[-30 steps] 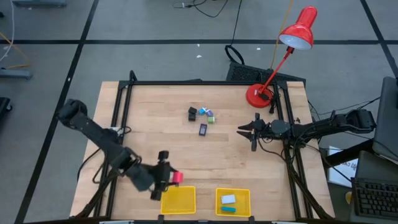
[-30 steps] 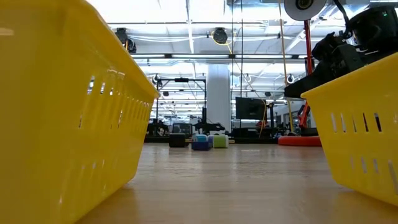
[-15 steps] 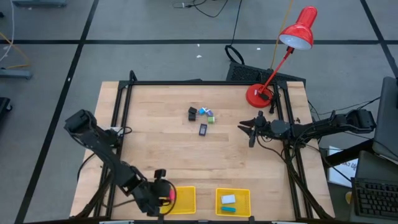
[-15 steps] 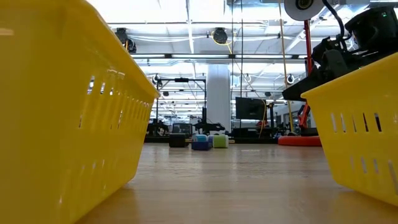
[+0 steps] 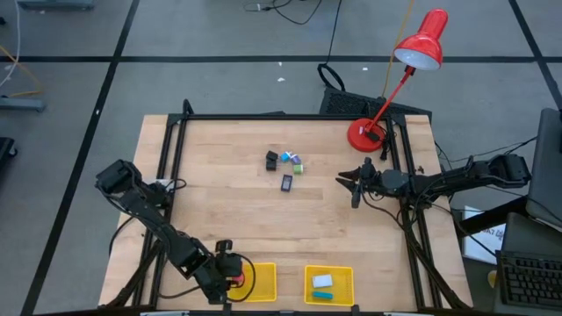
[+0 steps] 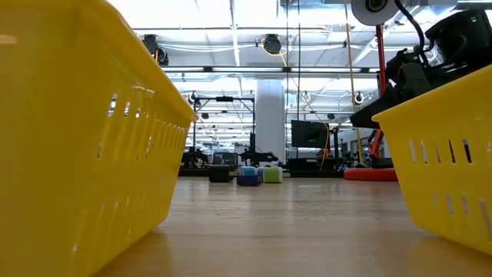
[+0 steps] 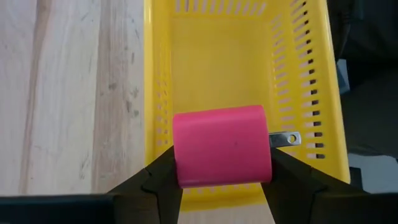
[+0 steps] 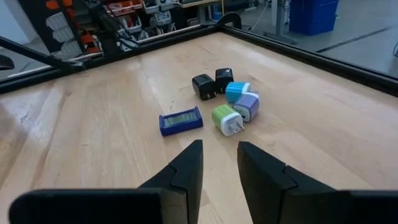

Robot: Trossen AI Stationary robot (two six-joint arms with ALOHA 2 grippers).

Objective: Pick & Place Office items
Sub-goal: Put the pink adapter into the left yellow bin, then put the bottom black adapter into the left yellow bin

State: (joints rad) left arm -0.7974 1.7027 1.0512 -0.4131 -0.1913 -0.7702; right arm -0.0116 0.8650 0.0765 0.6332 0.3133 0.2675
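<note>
My left gripper [image 5: 234,274] is shut on a pink-red charger plug [image 7: 222,144] above the left part of the left yellow tray [image 5: 259,283]. My right gripper [image 5: 348,183] hangs open over the table's right part, pointing at the loose office items [image 5: 285,161]. In the right wrist view these are two black plugs [image 8: 204,86], a light blue one [image 8: 236,91], a pale purple one [image 8: 247,107], a green one [image 8: 226,119] and a flat blue device [image 8: 181,121], all lying on the wood. The right yellow tray [image 5: 344,274] holds a white item [image 5: 322,281] and a teal one [image 5: 322,296]. My left gripper pinches the pink-red plug between its two fingers, one on each of two opposite side faces [image 7: 180,163]. The metal prongs [image 7: 285,138] stick out sideways past one finger. The fingers slant down from the table's left. The plug is lifted clear above the tray's floor.
A red desk lamp [image 5: 369,133] stands at the table's far right corner, close behind the right arm. Black frame rails [image 5: 263,117] run along the table's edges. In the low view both yellow trays [image 6: 77,138] stand at the near edge, with bare wood between them and the items.
My left gripper has carried the pink-red plug toward the table's near edge, from beside the left tray's far left corner to above the tray's left part, staying shut on it. The left arm has folded in closer to the near edge.
</note>
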